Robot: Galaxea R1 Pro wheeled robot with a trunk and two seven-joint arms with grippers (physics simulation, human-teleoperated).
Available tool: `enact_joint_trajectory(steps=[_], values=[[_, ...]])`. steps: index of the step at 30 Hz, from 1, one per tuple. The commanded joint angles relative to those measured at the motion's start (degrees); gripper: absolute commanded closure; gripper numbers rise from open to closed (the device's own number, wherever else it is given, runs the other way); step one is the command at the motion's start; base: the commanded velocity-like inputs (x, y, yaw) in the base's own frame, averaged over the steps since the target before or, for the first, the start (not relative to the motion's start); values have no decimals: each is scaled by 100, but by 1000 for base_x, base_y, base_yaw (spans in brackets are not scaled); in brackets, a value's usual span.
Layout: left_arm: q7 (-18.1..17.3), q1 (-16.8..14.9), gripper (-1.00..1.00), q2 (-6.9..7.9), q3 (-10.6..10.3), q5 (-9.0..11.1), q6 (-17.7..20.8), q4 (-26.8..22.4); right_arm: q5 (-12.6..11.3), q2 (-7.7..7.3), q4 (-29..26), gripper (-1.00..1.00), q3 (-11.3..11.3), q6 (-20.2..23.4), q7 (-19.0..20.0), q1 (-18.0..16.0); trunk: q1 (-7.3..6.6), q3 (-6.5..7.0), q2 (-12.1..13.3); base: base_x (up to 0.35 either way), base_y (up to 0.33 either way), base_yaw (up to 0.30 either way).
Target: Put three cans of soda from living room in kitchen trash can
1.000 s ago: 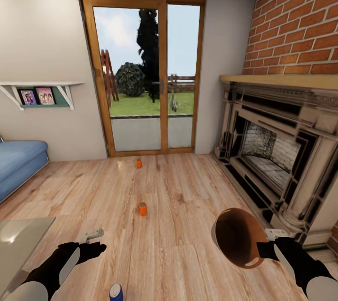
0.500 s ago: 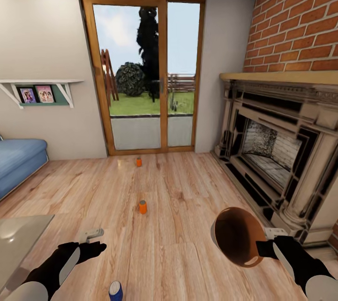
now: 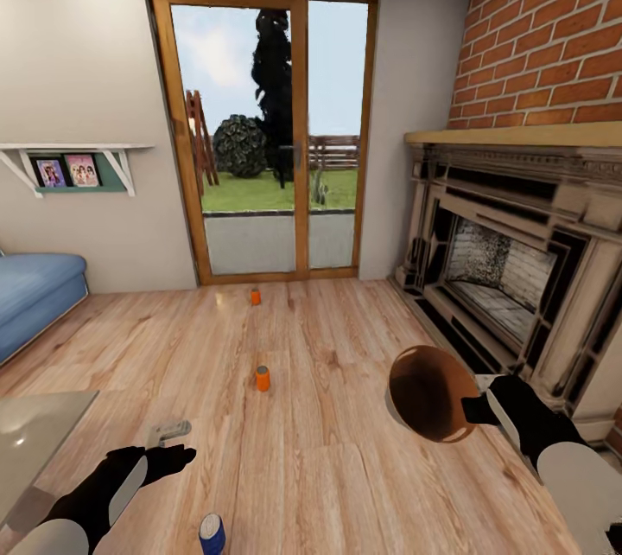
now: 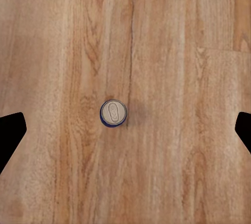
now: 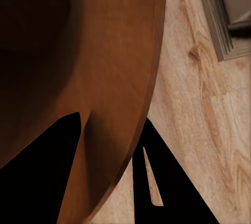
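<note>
Two orange cans of soda stand on the wood floor, one [image 3: 263, 378] in mid-room and one [image 3: 256, 296] by the glass doors. The blue can of soda [image 3: 212, 532] stands close in front of me, and its grey top [image 4: 113, 113] lies straight below my left gripper [image 4: 125, 130]. That gripper [image 3: 168, 451] hangs open above the floor, its fingers spread wide and apart from the can. My right gripper [image 3: 475, 408] is shut on the rim of the tash can [image 3: 428, 404], held off the floor with its orange-brown inside [image 5: 78, 51] tilted toward me.
A stone fireplace [image 3: 510, 278] under a brick wall runs along the right. A blue sofa [image 3: 34, 296] sits at the left and a glass tabletop corner [image 3: 34, 434] at the lower left. Wood-framed glass doors [image 3: 268, 140] close the far wall.
My right arm has lifted the tash can higher and slightly left. The view has shifted a little, bringing the blue can further into frame. The left gripper holds its place.
</note>
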Motion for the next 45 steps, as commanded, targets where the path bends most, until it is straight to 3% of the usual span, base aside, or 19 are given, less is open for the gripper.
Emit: enact_joint_trajectory(steps=[1, 25, 45], values=[[-1, 0, -100, 0, 0, 0, 0, 0, -15, 10, -3, 100, -3, 5, -2, -16, 22, -12, -42, 0, 0, 0], [-4, 0, -100, 0, -8, 6, -6, 0, 7, 57, 23, 100, 18, 15, -2, -70, 550, -256, -1004, 0, 0, 0], [-5, 2, -100, 0, -10, 9, -8, 0, -15, 55, 57, 100, 23, 6, 23, -61, 989, -754, -1807, 0, 0, 0]])
